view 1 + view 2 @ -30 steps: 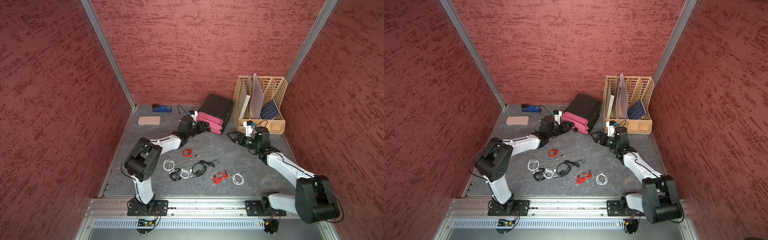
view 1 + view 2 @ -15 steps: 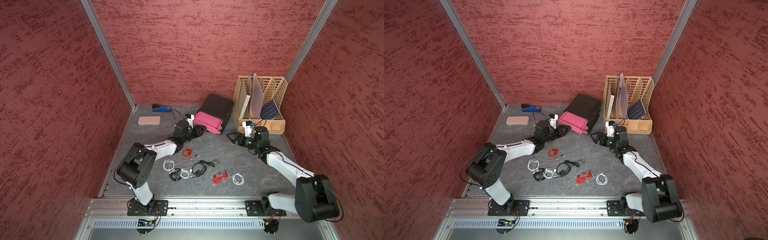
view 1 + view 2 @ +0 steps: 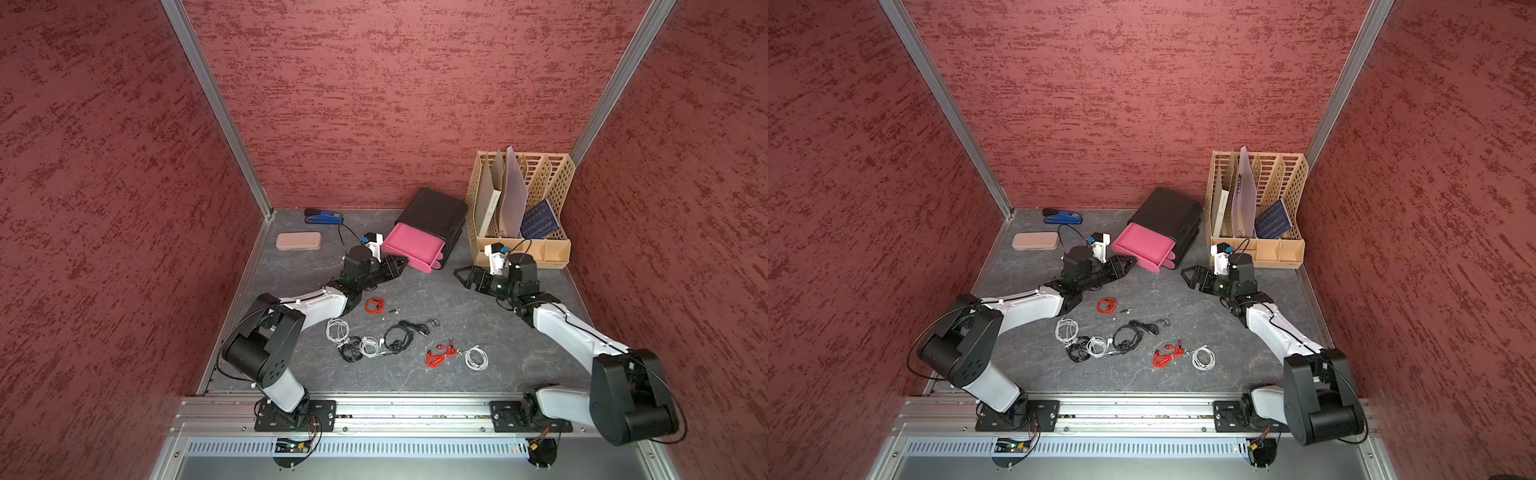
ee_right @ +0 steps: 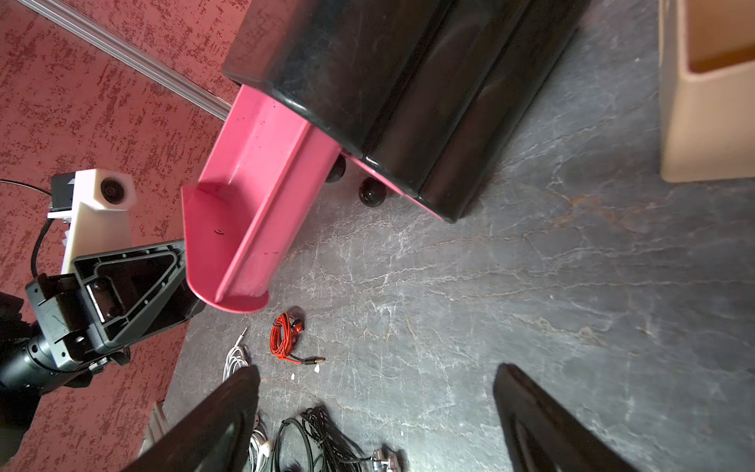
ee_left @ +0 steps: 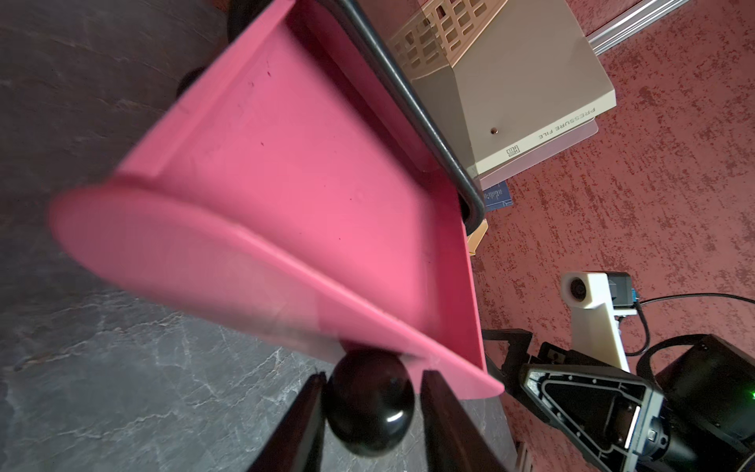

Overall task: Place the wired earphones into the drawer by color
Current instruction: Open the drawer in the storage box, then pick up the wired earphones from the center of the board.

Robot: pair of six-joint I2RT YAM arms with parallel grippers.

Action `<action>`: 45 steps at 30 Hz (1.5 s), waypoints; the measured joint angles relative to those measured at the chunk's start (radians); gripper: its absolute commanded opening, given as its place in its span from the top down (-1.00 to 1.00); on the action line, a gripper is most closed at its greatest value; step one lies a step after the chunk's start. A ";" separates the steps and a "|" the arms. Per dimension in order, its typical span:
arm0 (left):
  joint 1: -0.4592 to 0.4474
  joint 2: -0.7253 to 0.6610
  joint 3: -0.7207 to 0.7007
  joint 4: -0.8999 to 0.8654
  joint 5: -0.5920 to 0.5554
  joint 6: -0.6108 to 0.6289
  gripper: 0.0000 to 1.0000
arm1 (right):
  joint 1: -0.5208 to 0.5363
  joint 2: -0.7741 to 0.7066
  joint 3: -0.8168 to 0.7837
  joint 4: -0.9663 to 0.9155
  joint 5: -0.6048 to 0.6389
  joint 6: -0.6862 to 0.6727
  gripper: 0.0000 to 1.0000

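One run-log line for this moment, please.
pink drawer: out | left hand: open around knob | right hand: open | earphones: on table

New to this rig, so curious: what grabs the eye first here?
A pink drawer juts open from the black cabinet at the back of the table, the left fingers flanking its black knob. Red, white and black earphones lie scattered in front.

Pink plastic drawer (image 3: 411, 246), glossy black cabinet (image 3: 434, 214), grey white-veined bench (image 3: 457, 316); red earphone coil (image 3: 374, 305), white earphone coil (image 3: 369, 345), black earphone coil (image 3: 350, 353).
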 measured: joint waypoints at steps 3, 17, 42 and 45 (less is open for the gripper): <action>0.014 -0.001 -0.009 0.012 -0.002 -0.008 -0.21 | 0.000 -0.002 0.000 -0.003 0.001 -0.007 -0.90; 0.045 -0.146 -0.087 -0.057 -0.025 0.017 -0.48 | 0.001 -0.023 0.011 -0.049 0.014 -0.033 -0.91; -0.053 -0.353 -0.120 -0.638 -0.228 0.247 -0.56 | 0.133 0.004 0.039 -0.135 0.055 -0.099 -0.88; -0.084 -0.319 -0.133 -0.640 -0.251 0.244 -0.50 | 0.133 0.003 0.036 -0.135 0.078 -0.102 -0.87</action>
